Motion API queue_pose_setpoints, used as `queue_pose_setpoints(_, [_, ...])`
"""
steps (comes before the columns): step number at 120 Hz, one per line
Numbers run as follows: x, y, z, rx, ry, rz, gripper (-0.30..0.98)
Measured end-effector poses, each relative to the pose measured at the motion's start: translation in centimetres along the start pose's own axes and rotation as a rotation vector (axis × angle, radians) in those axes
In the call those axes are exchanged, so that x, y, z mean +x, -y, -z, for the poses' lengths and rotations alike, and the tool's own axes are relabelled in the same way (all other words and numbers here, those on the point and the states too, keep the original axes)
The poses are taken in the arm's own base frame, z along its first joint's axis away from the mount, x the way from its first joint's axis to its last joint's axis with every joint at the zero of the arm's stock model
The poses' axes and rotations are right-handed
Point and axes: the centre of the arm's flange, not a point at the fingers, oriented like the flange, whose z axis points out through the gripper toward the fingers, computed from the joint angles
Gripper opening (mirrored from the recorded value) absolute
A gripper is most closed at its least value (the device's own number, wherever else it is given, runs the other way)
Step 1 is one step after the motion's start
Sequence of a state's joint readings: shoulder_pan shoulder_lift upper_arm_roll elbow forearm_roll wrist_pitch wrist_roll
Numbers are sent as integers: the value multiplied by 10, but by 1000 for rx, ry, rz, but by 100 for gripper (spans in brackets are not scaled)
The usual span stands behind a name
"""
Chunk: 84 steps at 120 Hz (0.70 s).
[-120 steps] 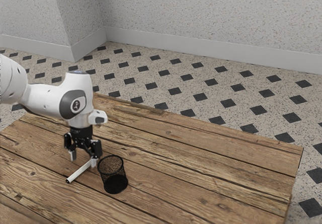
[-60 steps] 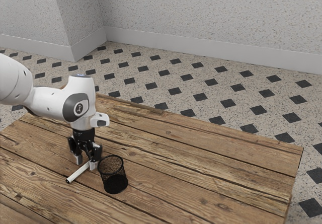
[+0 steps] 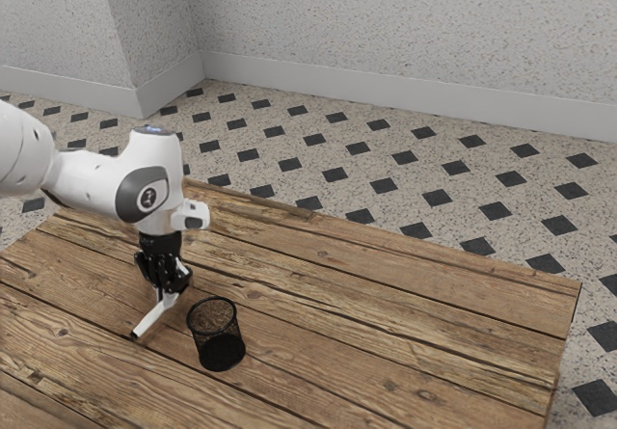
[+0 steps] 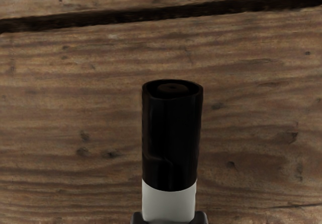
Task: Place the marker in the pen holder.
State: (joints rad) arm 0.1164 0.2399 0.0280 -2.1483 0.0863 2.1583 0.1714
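My gripper is shut on the white marker, left of the pen holder in the exterior view. The marker slants down from the fingertips toward the exterior view's lower left and seems just above the wood. Up close in the wrist view, the marker's black end extends out from the gripper, whose two dark tips press the white barrel from both sides. The black mesh pen holder stands upright on the table, apart from the marker.
The wooden plank table reaches away to the exterior view's right, with dark gaps between its boards. Tiled floor and a speckled wall lie beyond its far edge.
The fingers have closed on the marker, and my hand has risen slightly with it. The marker's near end has shifted up in the exterior view. The pen holder has stayed put.
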Motion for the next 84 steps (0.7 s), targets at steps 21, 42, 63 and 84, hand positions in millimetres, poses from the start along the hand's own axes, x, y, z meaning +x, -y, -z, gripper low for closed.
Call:
queue_pose_setpoints(21, [-17, -12, 116, 182, -237, -88, -10])
queue_pose_setpoints(42, [-50, -76, 154, 279, -465, -183, -10])
queue_pose_setpoints(63, [-91, -131, 142, 225, -576, -132, -10])
queue_pose_setpoints(84, [-109, -167, 132, 137, -620, -35, -10])
